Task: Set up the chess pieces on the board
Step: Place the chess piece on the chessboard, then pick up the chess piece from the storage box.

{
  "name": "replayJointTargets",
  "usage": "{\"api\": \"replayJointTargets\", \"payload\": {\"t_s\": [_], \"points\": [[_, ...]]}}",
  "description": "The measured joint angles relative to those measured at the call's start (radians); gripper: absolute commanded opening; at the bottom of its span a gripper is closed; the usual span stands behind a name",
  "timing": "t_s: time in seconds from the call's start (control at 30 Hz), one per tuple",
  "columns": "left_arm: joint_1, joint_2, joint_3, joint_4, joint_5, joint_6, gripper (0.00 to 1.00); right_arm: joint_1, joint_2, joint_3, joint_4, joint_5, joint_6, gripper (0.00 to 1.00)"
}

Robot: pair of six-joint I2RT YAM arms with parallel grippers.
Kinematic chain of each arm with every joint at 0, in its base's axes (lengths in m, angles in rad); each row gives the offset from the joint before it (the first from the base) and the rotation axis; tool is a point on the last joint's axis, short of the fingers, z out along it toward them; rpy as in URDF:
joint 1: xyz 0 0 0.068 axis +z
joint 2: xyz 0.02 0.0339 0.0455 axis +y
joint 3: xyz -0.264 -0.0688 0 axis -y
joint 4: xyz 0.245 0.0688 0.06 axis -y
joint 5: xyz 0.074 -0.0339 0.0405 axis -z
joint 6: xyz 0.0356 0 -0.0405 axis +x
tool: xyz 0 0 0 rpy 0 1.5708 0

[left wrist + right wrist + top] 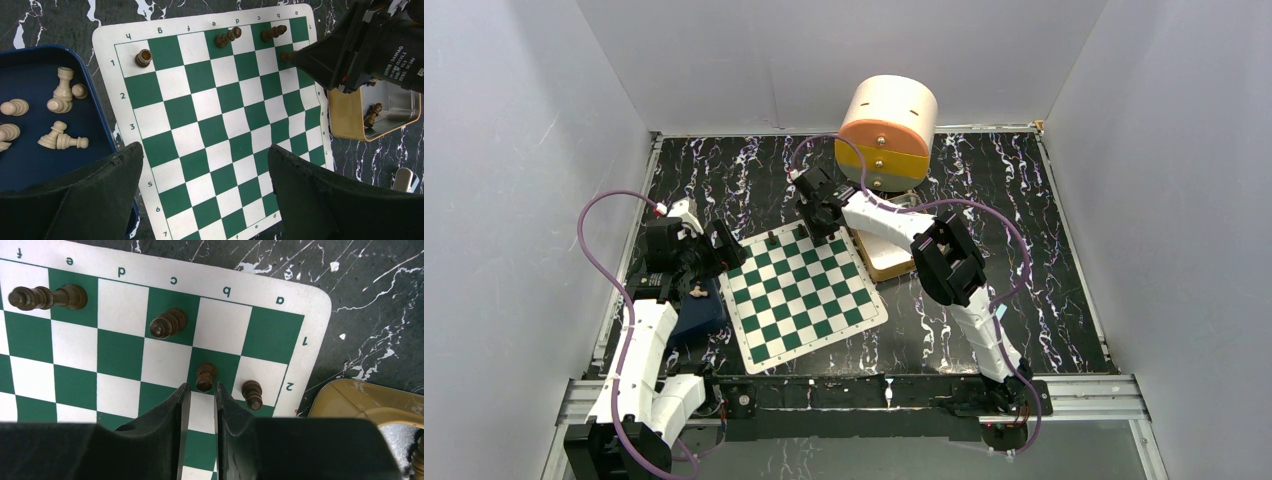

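The green-and-white board [809, 290] lies mid-table. Dark pieces stand along its far edge: one [143, 58] on h1, two more [227, 36] [273, 33] further along. In the right wrist view the board [120, 370] carries a tall piece [47, 297], a rounder one [168, 323] and a pawn [252, 393]. My right gripper [201, 387] [819, 225] is opening just short of a dark pawn [206, 377] that stands upright on square b2. My left gripper [205, 150] [712, 248] is wide open and empty above the board's left side.
A tan tray [345, 117] [884, 262] at the board's right holds a dark piece [372, 115]. A blue tray [30, 165] [696, 312] on the left holds several white pieces [62, 92]. A large orange-and-cream cylinder [886, 130] stands at the back. White walls surround the table.
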Motion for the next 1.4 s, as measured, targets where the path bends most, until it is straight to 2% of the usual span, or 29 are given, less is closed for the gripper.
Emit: {"api": "replayJointTargets", "payload": {"t_s": [0.4, 0.6, 0.97, 1.2, 1.4], "points": [[0.0, 0.0, 0.0, 0.0, 0.0, 0.0, 0.91, -0.01, -0.003, 0.049, -0.04, 0.011, -0.036, 0.34], [0.0, -0.002, 0.0, 0.0, 0.0, 0.0, 0.92, -0.049, -0.058, 0.04, -0.069, 0.025, -0.076, 0.35], [0.0, -0.003, 0.0, 0.0, 0.0, 0.0, 0.92, -0.219, -0.335, -0.181, -0.02, 0.043, -0.109, 0.37], [0.0, -0.003, 0.0, 0.0, 0.001, 0.0, 0.92, -0.318, -0.347, -0.351, 0.029, 0.023, -0.127, 0.42], [0.0, -0.003, 0.0, 0.0, 0.001, 0.0, 0.92, -0.333, -0.346, -0.41, 0.08, -0.023, -0.14, 0.41]]}}
